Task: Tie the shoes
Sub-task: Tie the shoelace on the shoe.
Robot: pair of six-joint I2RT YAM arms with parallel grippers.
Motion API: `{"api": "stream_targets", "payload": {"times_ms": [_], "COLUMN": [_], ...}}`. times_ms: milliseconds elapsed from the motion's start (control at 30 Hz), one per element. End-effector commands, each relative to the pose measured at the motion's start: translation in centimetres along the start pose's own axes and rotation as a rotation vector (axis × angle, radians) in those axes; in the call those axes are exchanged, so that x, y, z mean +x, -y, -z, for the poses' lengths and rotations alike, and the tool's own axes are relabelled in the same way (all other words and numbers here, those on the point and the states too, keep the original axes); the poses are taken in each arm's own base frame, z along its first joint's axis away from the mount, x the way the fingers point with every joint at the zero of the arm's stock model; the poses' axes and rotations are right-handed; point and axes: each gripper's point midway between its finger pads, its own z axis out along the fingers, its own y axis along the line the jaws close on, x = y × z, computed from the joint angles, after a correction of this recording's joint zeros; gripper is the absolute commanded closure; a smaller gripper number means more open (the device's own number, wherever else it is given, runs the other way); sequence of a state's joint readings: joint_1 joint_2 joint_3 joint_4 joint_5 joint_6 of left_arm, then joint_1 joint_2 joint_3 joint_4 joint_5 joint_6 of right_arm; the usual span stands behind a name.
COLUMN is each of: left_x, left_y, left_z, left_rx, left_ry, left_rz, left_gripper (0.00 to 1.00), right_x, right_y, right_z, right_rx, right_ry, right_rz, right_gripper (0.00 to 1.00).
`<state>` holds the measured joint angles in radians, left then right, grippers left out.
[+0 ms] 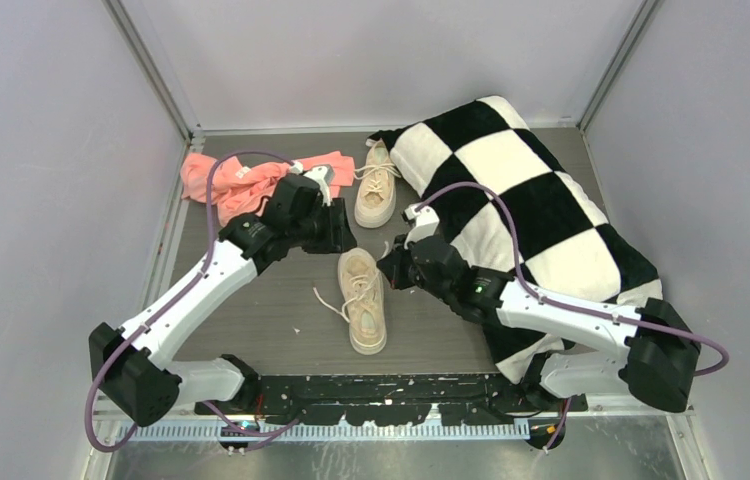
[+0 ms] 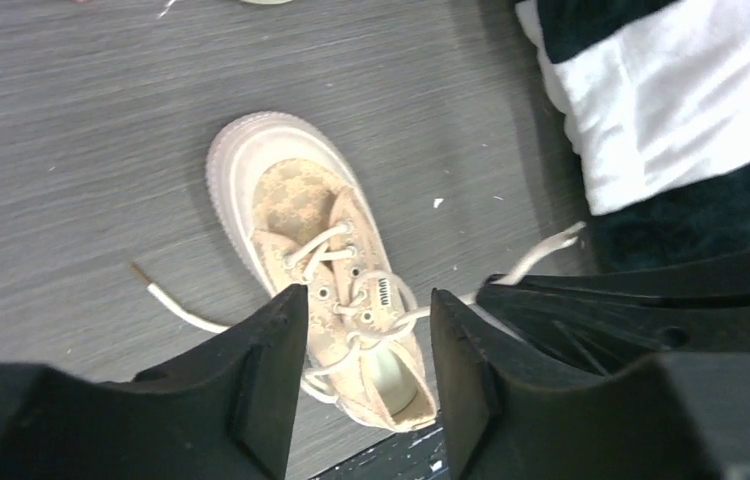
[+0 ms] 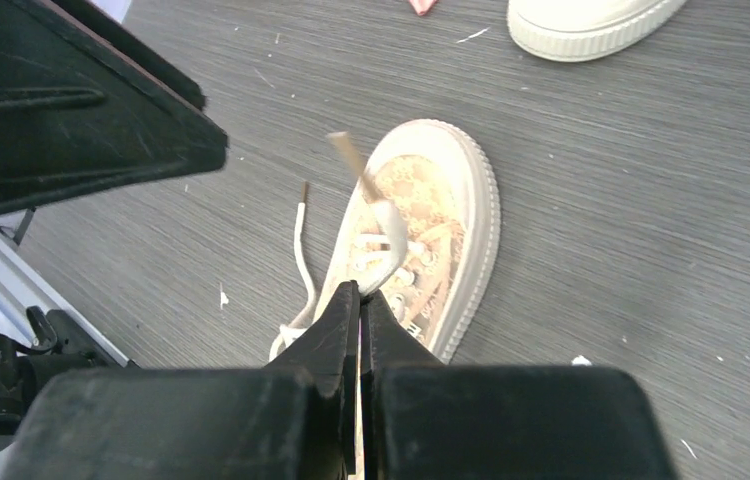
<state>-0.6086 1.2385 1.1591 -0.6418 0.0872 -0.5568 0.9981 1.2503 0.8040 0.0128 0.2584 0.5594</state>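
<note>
While the grey wood-grain table (image 1: 271, 300) is lying crumb-flecked between plain pale walls (image 1: 381, 60), the right gripper (image 3: 361, 296) is pinching a lace (image 3: 383, 218) of the near shoe (image 1: 362, 300) at mid-table. The left gripper (image 2: 368, 300) is hovering above it with jaws apart, holding nothing, and the far shoe (image 1: 376, 187) is sitting just beside the pillow (image 1: 536, 200).

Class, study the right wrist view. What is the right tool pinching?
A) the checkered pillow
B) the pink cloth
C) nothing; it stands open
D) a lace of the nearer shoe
D: the right tool is shut, and a cream lace of the nearer shoe rises from between its tips.
</note>
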Motion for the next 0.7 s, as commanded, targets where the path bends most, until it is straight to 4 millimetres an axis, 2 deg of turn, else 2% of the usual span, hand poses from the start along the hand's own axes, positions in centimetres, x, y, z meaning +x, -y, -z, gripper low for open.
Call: {"api": "stream_targets", "payload": {"times_ms": [0,67,100,133,300,467,533,667], "left_x": [-0.2,0.8,1.6,2.4,7.5,12.0,12.9,13.1], "left_y": [-2.1,-3.5,-4.0,-4.4,-6.1,-9.0,-9.8,-11.2], "left_z": [1.5,1.3,1.1,0.8,-0.4,-1.4,-1.8,-3.1], "left_rx": [-0.126,-0.189,-0.203,-0.211,-0.262,-0.383,-0.418,-0.447], "left_ry": [0.059,0.057,0.043,0.025,-0.128,-0.213,-0.189,-0.060], "left_rz": [0.085,0.138,0.153,0.169,0.230,0.322,0.396,0.544], "left_gripper": [0.42,0.25,0.11,0.09,0.08,0.10,0.15,0.21], "right_x": [-1.1,-0.3,-0.1,0.1,0.1,0.3,0.5,0.6], "right_y": [1.4,2.1,2.3,2.4,2.5,2.7,2.7,2.8], "right_z": [1.3,1.6,1.6,1.6,1.4,1.2,1.1,1.0], "right_rx": [0.052,0.072,0.074,0.077,0.081,0.084,0.087,0.089], "right_ry": [0.067,0.042,0.038,0.036,0.040,0.032,0.025,0.020], "right_rz": [-0.042,-0.045,-0.049,-0.054,-0.071,-0.080,-0.080,-0.088], "right_gripper": [0.99,0.99,0.99,0.99,0.99,0.99,0.99,0.99]}}
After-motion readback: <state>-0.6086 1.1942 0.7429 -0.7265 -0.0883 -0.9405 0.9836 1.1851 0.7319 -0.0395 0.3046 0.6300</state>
